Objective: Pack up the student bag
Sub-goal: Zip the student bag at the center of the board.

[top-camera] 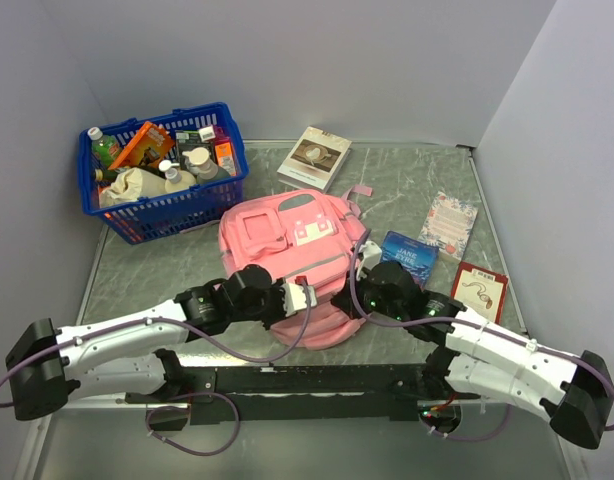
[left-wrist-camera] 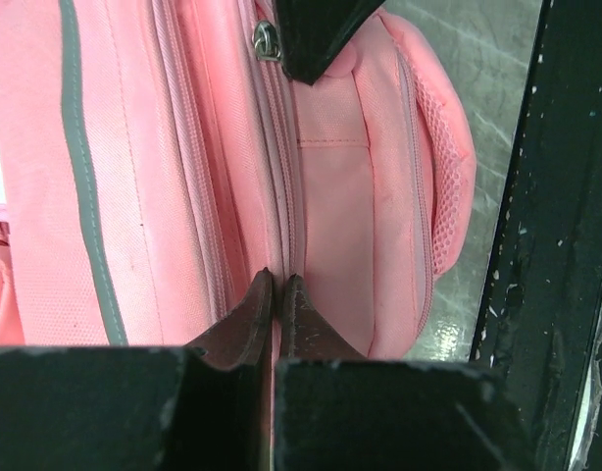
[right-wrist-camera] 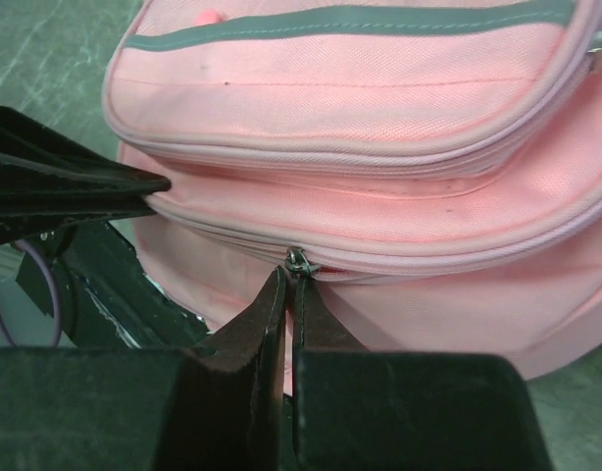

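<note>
here, from the overhead camera, the pink student bag (top-camera: 287, 240) lies flat in the middle of the table (top-camera: 147, 275), its top end nearest my two bases, with my left gripper (top-camera: 312, 298) and right gripper (top-camera: 355, 295) both pressed in at that near end. a blue basket (top-camera: 177, 212) crammed with bottles and packets stands at the far left corner, just beside the bag; a book (top-camera: 315, 157) lies beyond the bag, and a blue booklet (top-camera: 409, 255), a floral card (top-camera: 449, 222) and a red card (top-camera: 479, 290) lie to its right. from the left wrist camera, my left gripper (left-wrist-camera: 278, 285) has its two fingers drawn almost together, only a sliver between them, nipped on the pink fabric along the bag's zip line; the grey stripe (left-wrist-camera: 85, 186) runs down the left of the view, and at the top edge one of my right fingers (left-wrist-camera: 316, 34) sits touching the metal zipper pull (left-wrist-camera: 267, 39). from the right wrist camera, my right gripper (right-wrist-camera: 289, 285) is likewise closed to a thin slit, its tips meeting right under the zipper pull (right-wrist-camera: 297, 260), which appears pinched between them on the lower zip of the bag (right-wrist-camera: 360, 98); one of my left fingers (right-wrist-camera: 75, 186) reaches in from the left and touches the same seam.
</note>
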Robot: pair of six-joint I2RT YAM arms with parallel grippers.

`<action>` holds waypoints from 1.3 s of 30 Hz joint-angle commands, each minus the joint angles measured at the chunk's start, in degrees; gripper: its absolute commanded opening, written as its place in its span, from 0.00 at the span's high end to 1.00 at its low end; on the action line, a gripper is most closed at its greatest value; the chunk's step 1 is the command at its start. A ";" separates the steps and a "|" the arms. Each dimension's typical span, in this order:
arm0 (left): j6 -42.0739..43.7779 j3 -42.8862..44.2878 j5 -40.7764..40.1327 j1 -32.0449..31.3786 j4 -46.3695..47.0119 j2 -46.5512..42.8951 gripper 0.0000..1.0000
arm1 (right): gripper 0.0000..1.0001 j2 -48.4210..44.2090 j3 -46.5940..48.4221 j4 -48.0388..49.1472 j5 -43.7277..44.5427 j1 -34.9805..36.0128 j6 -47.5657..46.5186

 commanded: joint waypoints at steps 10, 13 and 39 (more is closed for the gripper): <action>7.21 -1.57 5.38 1.73 -15.18 -8.69 0.99 | 0.90 1.78 4.74 -7.67 9.10 -10.05 -5.84; 9.23 -2.80 5.91 1.73 -19.31 -12.21 0.99 | 0.90 2.75 5.53 -6.09 10.24 -10.40 -6.63; 8.02 -0.25 -4.54 2.00 -12.66 -19.70 0.98 | 0.48 3.72 3.08 3.33 -5.22 -11.98 -6.02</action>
